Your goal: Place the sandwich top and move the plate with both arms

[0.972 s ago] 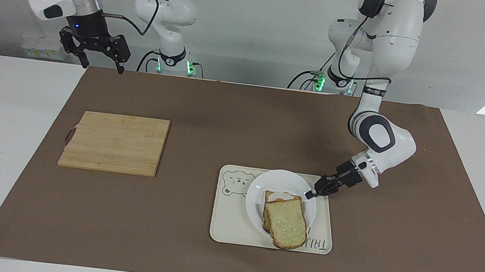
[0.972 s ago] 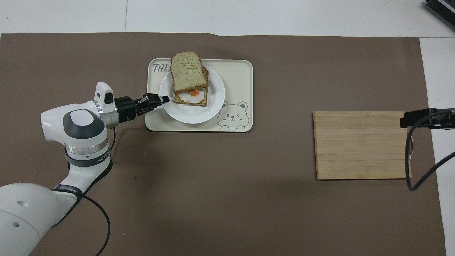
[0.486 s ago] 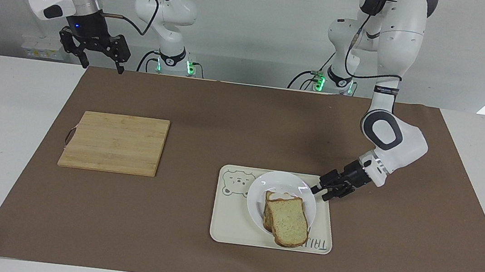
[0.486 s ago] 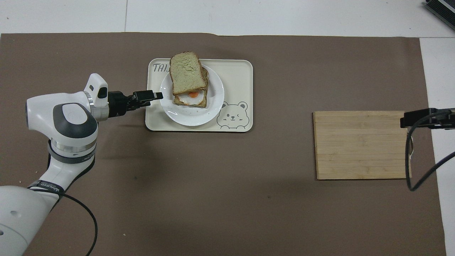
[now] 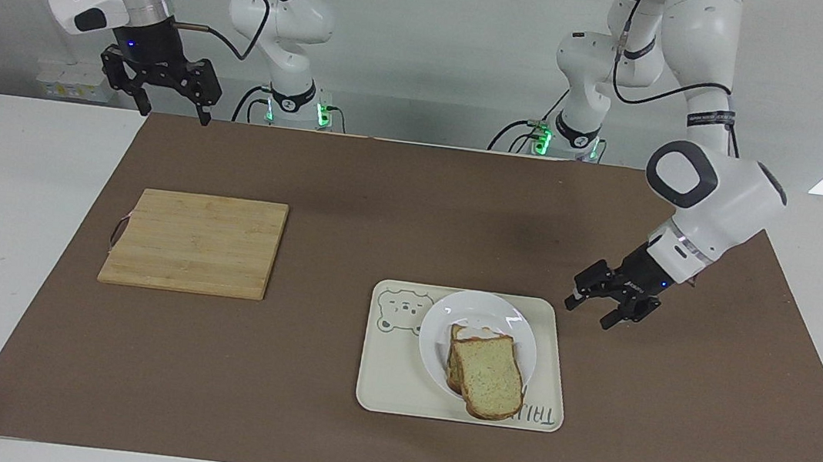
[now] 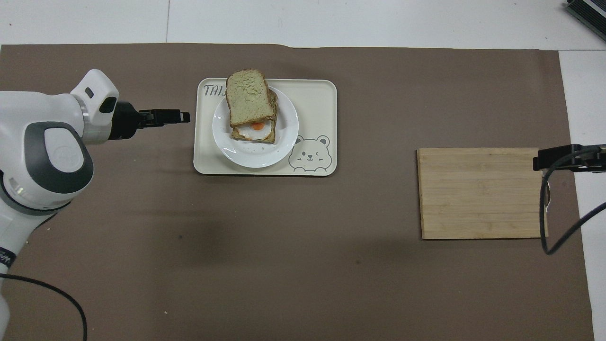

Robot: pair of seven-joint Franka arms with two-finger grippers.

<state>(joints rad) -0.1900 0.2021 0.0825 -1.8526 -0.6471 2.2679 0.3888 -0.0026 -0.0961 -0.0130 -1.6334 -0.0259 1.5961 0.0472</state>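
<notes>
The sandwich top (image 5: 488, 375) (image 6: 250, 101) lies on the egg-bearing bread slice (image 6: 257, 129), shifted away from the robots so that it overhangs the rim of the white plate (image 5: 485, 301) (image 6: 255, 158). The plate sits on the cream bear tray (image 5: 386, 383) (image 6: 317, 94). My left gripper (image 5: 587, 314) (image 6: 184, 116) hangs open and empty over the brown mat, just off the tray's edge toward the left arm's end, touching nothing. My right gripper (image 5: 174, 115) waits open and raised near the cutting board at the right arm's end.
A wooden cutting board (image 5: 195, 241) (image 6: 480, 192) lies on the brown mat toward the right arm's end. The right arm's black cable and hand (image 6: 568, 157) reach in beside the board. White tabletop borders the mat.
My left gripper opened at the plate's rim, let go, and drew back off the tray toward the left arm's end while rising. The right arm stayed still.
</notes>
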